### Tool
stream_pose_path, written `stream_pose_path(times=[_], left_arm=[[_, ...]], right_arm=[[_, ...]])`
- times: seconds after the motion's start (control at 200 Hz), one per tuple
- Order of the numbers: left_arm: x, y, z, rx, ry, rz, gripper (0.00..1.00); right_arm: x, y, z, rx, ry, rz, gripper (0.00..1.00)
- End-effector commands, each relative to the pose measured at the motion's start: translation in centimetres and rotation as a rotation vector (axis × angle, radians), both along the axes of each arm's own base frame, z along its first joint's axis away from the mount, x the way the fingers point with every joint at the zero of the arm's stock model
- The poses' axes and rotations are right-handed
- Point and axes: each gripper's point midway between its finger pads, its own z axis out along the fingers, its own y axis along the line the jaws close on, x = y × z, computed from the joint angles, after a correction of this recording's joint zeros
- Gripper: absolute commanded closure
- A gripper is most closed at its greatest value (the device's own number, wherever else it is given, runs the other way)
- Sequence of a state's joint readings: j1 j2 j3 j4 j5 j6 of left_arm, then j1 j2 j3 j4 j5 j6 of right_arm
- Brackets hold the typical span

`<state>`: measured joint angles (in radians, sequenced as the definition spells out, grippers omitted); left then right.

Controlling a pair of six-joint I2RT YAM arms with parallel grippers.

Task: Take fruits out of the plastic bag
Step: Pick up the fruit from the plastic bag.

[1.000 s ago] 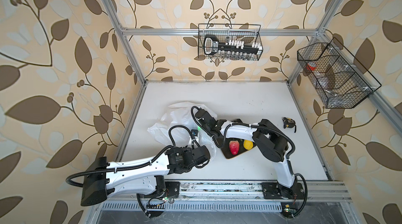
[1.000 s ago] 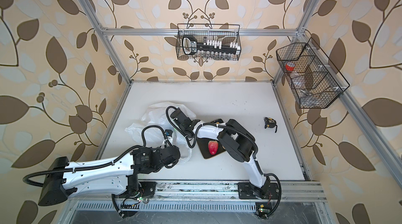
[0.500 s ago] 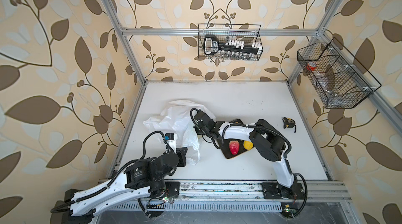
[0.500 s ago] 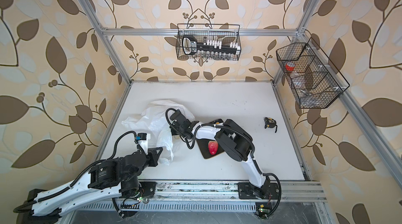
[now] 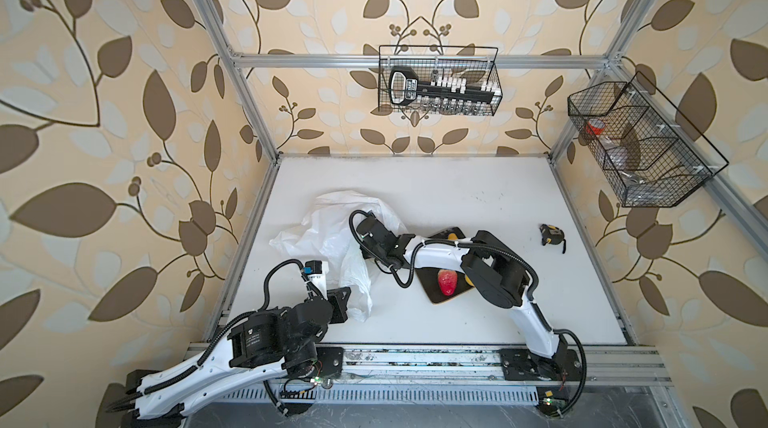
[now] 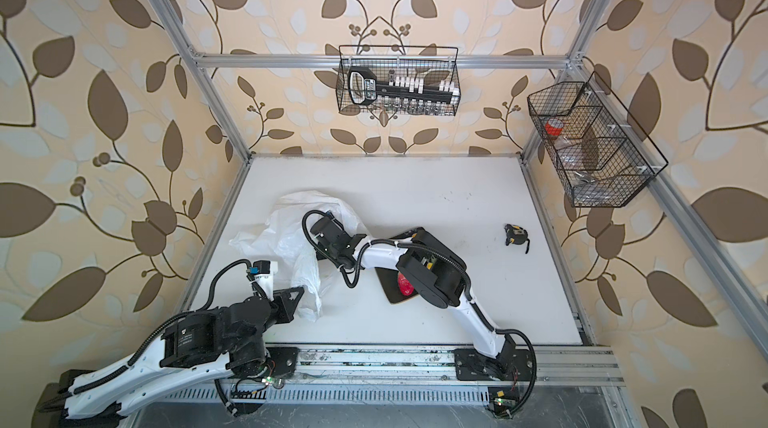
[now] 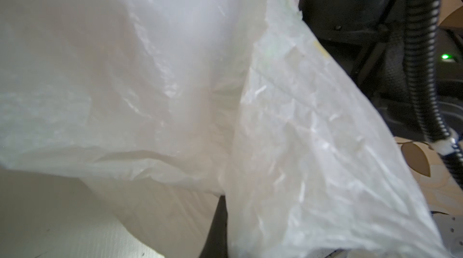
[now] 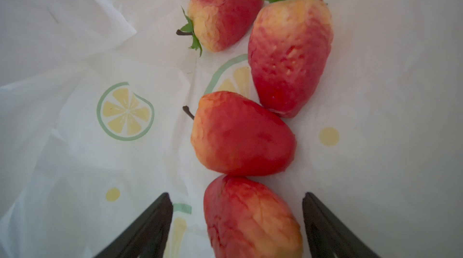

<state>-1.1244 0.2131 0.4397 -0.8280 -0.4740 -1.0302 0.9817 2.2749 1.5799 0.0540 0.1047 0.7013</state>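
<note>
The plastic bag [image 5: 332,234] lies crumpled at the table's left in both top views, one flap drawn toward the front. My left gripper [image 5: 347,295] is shut on that flap; in the left wrist view the plastic bag [image 7: 313,144] fills the picture and one dark finger [image 7: 215,229] shows beneath it. My right gripper [image 8: 238,219] is open inside the bag, where several red-yellow fruits [image 8: 240,134] lie in a row. The nearest fruit [image 8: 250,219] sits between the fingers [image 8: 150,224], touching neither. A red fruit [image 5: 447,282] lies on the black tray [image 5: 436,301].
A yellow fruit [image 5: 468,280] shows on the tray beside the right arm's elbow. A black-and-yellow tape measure [image 5: 552,235] sits at the right. Wire baskets hang on the back wall [image 5: 438,87] and right wall [image 5: 636,147]. The right arm crosses over the tray.
My left arm has drawn back toward the front left, shut on the bag and pulled its flap forward. The right gripper has stayed inside the bag, jaws slightly wider.
</note>
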Motion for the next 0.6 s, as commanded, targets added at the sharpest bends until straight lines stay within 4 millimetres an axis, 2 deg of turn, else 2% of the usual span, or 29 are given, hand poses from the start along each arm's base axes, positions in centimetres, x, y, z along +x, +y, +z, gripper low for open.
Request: stream_pose_path(times=[0.0, 0.185, 0.34, 0.43, 0.595], left_arm=[[0.2, 0.7, -0.2, 0.01, 0.005, 0.04, 1.0], [0.3, 0.8, -0.1, -0.001, 0.001, 0.052, 1.0], [0.4, 1.1, 0.2, 0.0, -0.007, 0.065, 1.0], [0.5, 1.3, 0.2, 0.001, -0.007, 0.083, 1.0], [0.7, 2.1, -0.2, 0.01, 0.002, 0.138, 1.0]], right_arm=[[0.2, -0.3, -1.9, -0.094, -0.025, -0.017, 0.18], [0.3, -0.2, -2.8, -0.152, -0.043, -0.022, 0.19], [0.3, -0.2, -2.5, -0.166, -0.055, -0.019, 0.35], [-0.1, -0.3, -1.2, -0.143, -0.068, -0.014, 0.45], [-1.3, -0.6, 3.3, -0.049, -0.096, 0.019, 0.58]])
